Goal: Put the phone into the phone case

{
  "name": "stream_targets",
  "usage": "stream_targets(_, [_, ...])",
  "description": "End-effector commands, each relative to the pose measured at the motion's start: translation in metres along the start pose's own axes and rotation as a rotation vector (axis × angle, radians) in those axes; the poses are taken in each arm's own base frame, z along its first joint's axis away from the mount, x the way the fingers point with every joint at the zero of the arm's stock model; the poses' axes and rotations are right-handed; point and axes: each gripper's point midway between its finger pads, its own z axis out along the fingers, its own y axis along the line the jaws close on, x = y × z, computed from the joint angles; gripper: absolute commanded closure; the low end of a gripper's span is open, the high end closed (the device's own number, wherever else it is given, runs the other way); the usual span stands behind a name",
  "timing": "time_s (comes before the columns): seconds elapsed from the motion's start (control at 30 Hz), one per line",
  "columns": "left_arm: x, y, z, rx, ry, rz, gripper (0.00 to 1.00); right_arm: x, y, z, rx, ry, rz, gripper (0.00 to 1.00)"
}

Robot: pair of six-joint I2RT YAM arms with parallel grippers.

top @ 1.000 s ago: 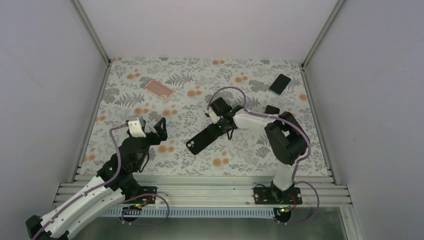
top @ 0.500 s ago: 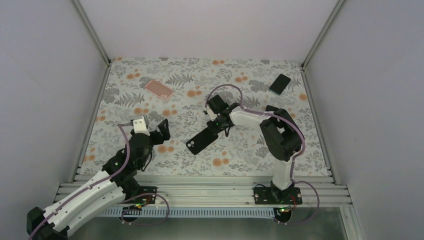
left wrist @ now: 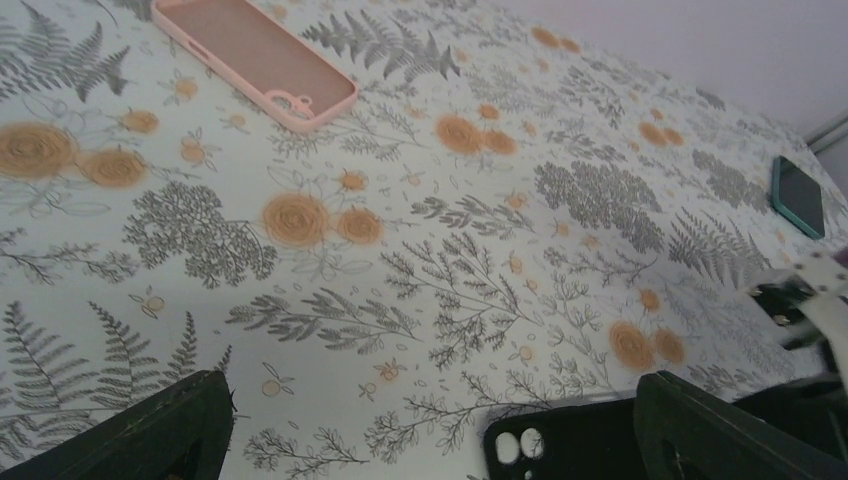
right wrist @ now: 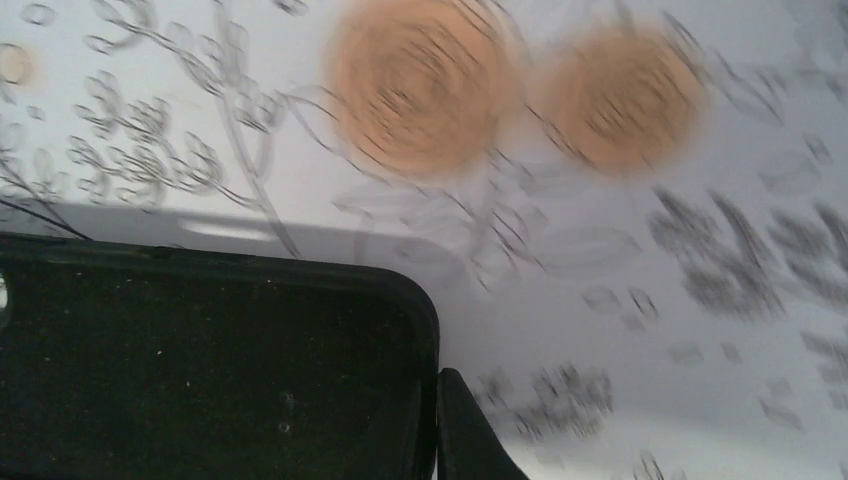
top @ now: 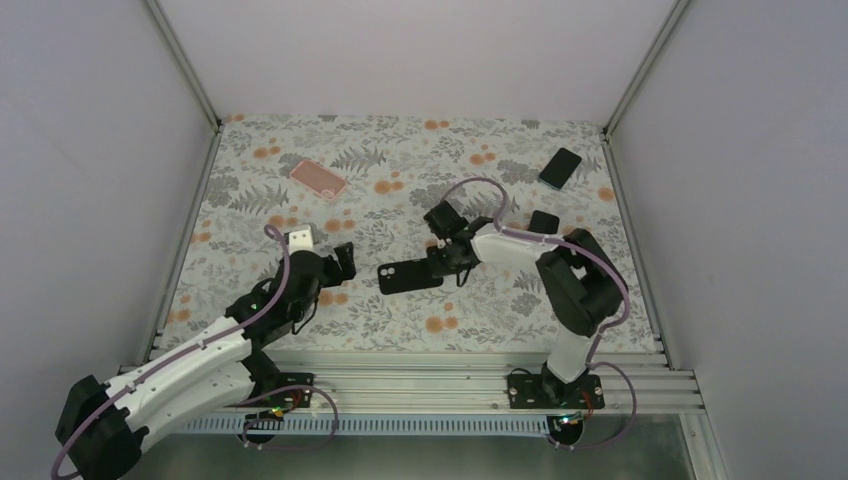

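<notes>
A black phone case (top: 410,277) with a camera cut-out lies in mid-table, hollow side up. My right gripper (top: 450,262) is shut on its right end. In the right wrist view one fingertip (right wrist: 468,432) presses the outside of the case (right wrist: 200,370) wall, and the gripper (right wrist: 435,425) pinches that wall. The phone (top: 560,167), dark with a teal edge, lies flat at the far right, also visible in the left wrist view (left wrist: 797,195). My left gripper (top: 335,262) is open just left of the case (left wrist: 570,445), its jaws wide apart and empty (left wrist: 430,445).
A pink phone case (top: 318,179) lies hollow side up at the far left (left wrist: 255,60). A small black object (top: 544,220) sits behind the right arm. Walls and metal posts close in the floral mat (top: 300,130) on three sides.
My right gripper has shut on the black case and swung it from slanted to nearly level. The left arm has reached forward and right, nearer the case.
</notes>
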Motion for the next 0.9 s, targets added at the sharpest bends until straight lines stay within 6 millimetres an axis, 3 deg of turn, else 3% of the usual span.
stream_targets(0.0, [0.000, -0.013, 0.001, 0.043, 0.030, -0.045, 0.00, 0.011, -0.019, -0.015, 0.046, -0.048, 0.231, 0.96])
stream_targets(0.2, [0.006, -0.012, 0.003, 0.037, 0.050, -0.059, 0.00, 0.041, -0.033, -0.013, 0.075, 0.006, 0.456, 0.96])
stream_targets(0.43, [0.013, -0.006, 0.005, 0.000, 0.082, -0.067, 0.00, 0.053, -0.024, -0.027, -0.087, -0.073, 0.630, 0.96])
stream_targets(0.67, [0.016, -0.006, 0.007, -0.006, 0.100, -0.071, 0.00, 0.058, -0.014, -0.028, -0.136, -0.048, 0.589, 0.86])
stream_targets(0.87, [0.019, -0.007, 0.008, -0.001, 0.111, -0.077, 0.00, 0.076, -0.001, -0.017, -0.183, 0.026, 0.541, 0.76])
